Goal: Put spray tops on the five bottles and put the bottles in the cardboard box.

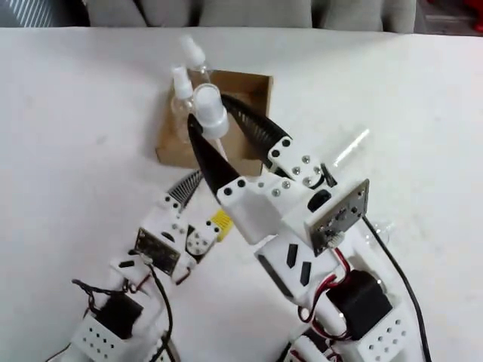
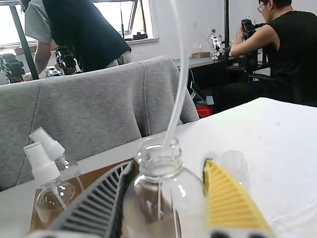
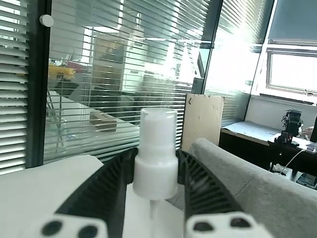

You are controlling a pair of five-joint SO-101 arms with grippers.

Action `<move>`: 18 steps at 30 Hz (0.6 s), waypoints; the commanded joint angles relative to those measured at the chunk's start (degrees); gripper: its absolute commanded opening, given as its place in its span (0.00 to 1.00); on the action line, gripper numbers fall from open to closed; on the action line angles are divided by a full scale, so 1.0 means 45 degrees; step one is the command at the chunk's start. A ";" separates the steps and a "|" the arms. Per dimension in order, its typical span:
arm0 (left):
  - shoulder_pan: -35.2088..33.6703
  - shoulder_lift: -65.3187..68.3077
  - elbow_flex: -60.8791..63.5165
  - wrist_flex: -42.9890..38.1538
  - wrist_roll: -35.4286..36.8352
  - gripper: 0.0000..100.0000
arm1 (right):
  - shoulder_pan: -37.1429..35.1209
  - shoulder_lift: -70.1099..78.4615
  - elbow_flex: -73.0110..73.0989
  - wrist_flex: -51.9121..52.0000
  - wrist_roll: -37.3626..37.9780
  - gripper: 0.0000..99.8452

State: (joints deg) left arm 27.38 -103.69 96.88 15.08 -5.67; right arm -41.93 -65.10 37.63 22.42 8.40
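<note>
My right gripper point(image 1: 210, 113) is shut on a white spray top point(image 1: 209, 107), held upright between its black fingers point(image 3: 111, 181) above the cardboard box point(image 1: 253, 84). The top's thin dip tube point(image 2: 179, 74) hangs down into the open neck of a clear bottle point(image 2: 158, 193). My left gripper point(image 2: 166, 171) is shut on that bottle, which stands upright between a grey ribbed finger and a yellow one. In the high view the left gripper point(image 1: 211, 197) sits just in front of the box, and the right arm covers its bottle. Two bottles with spray tops point(image 1: 185, 79) stand in the box.
A clear bottle without a top point(image 1: 351, 147) lies on the white table to the right of the box. Another clear bottle point(image 2: 233, 166) shows behind the yellow finger. Grey chair backs point(image 2: 99, 109) line the table's far edge.
</note>
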 commanded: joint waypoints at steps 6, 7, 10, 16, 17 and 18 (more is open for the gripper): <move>-0.0147 -0.0264 0.0020 -0.0313 0.0137 0.02 | -0.0049 0.0205 0.0117 -0.1182 0.0098 0.02; -0.0147 -0.0264 0.0020 -0.0313 0.0137 0.02 | -0.0049 0.0205 0.0117 -0.1299 0.0098 0.02; -0.0147 -0.0264 0.0020 -0.0313 0.0137 0.02 | -0.0049 0.0225 0.0117 -0.1377 0.0098 0.02; -0.0147 -0.0264 0.0020 -0.0313 0.0137 0.02 | -0.0049 0.0225 0.0195 -0.1260 0.0098 0.02; -0.0147 -0.0264 0.0020 -0.0313 0.0137 0.02 | 0.0029 0.0225 0.0254 -0.1260 0.0098 0.02; -0.0147 -0.0264 0.0020 -0.0313 0.0137 0.02 | 0.0205 0.0205 0.0332 -0.1260 0.0098 0.02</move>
State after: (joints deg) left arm 27.38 -103.69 96.88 15.08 -5.67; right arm -41.93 -64.13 39.03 17.41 8.40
